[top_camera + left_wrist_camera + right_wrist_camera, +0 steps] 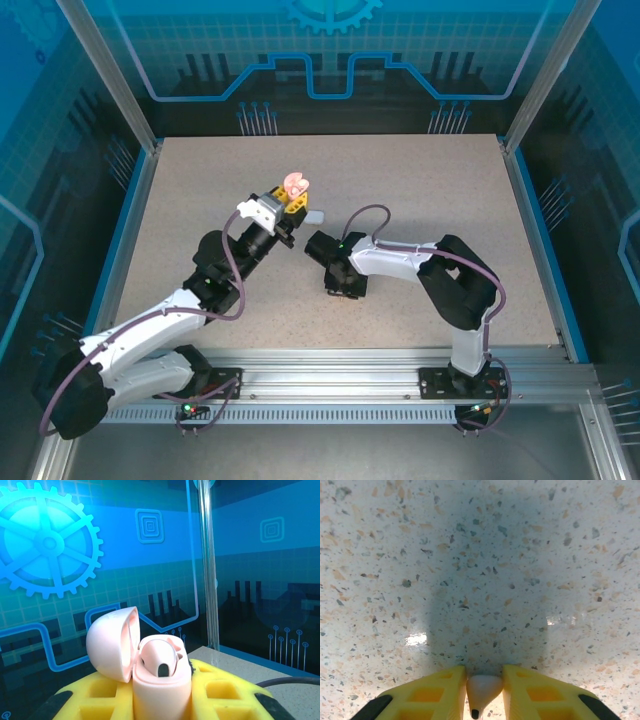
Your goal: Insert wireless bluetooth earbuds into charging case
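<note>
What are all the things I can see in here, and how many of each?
charging case: one, pale pink, lid open, held up in the left claw
seated earbud: one, pale pink, sitting inside the charging case
held earbud: one, pale with a dark tip, pinched above the table
table: one, speckled beige, under both arms
wall panels: several, blue with gear and circuit prints, around the table
left claw: one, yellow fingers, shut on the charging case
right claw: one, yellow fingers, shut on the held earbud

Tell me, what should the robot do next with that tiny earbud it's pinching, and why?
Probably carry it over to the open case: the right gripper pinches an earbud over the table, while the left gripper holds the case, lid up.
</note>
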